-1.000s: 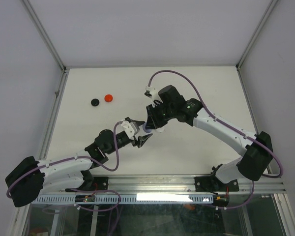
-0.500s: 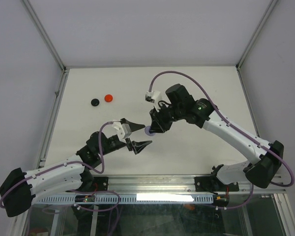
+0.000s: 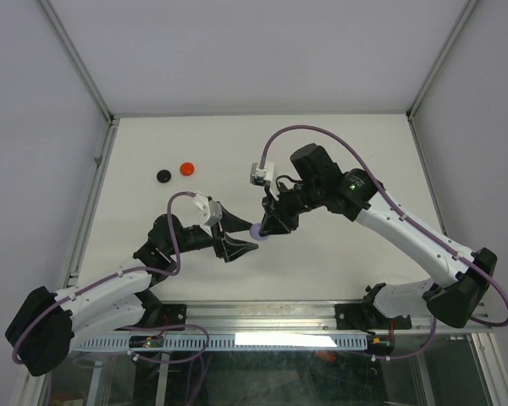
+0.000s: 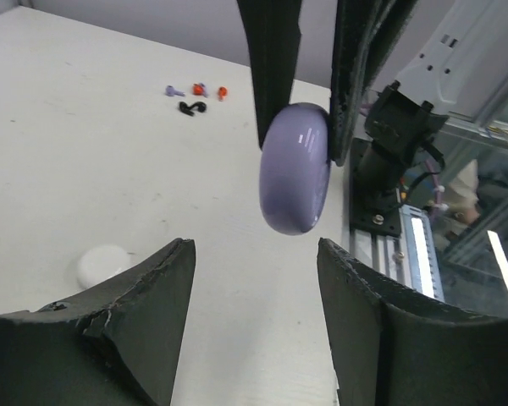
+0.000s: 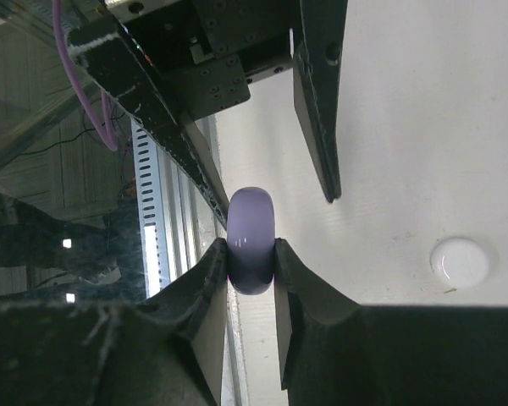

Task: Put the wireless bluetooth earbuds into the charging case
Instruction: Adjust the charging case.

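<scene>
Hovering released beside the shut purple charging case (image 4: 295, 169), the left gripper (image 4: 254, 249) should probably grip it next to open the lid while the right gripper (image 5: 251, 247) clamps it above the table (image 3: 339, 152); a black piece (image 3: 163, 175) and a red piece (image 3: 186, 168), likely earbuds, lie beyond.

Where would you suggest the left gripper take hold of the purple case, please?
Grip the purple case by the free half jutting beyond the right gripper, across its two broad faces, coming from the opposite end. The open left gripper faces that rounded, unobstructed end.
</scene>
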Tool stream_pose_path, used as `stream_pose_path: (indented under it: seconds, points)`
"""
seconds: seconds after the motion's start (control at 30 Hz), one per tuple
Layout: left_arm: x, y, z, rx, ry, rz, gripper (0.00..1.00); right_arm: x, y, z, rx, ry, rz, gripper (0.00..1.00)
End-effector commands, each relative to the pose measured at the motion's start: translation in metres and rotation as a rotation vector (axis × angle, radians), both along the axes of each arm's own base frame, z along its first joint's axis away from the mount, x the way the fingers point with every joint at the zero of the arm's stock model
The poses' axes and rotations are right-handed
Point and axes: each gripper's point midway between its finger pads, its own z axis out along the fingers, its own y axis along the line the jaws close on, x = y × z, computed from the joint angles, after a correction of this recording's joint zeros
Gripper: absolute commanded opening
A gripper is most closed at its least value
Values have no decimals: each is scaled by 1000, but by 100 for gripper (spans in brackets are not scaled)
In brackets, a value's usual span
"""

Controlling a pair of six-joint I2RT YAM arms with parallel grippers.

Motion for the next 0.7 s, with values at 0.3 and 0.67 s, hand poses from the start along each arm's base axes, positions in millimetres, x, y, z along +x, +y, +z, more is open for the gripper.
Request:
stream_pose_path:
  seconds: [0.3, 0.67]
  points:
    - [-28, -11, 49, -156, -13, -202, 46, -3, 10, 19, 59, -69, 87, 0]
    - [-28, -12, 49, -173, 20, -209, 34, -7, 11, 25, 88, -77, 100, 0]
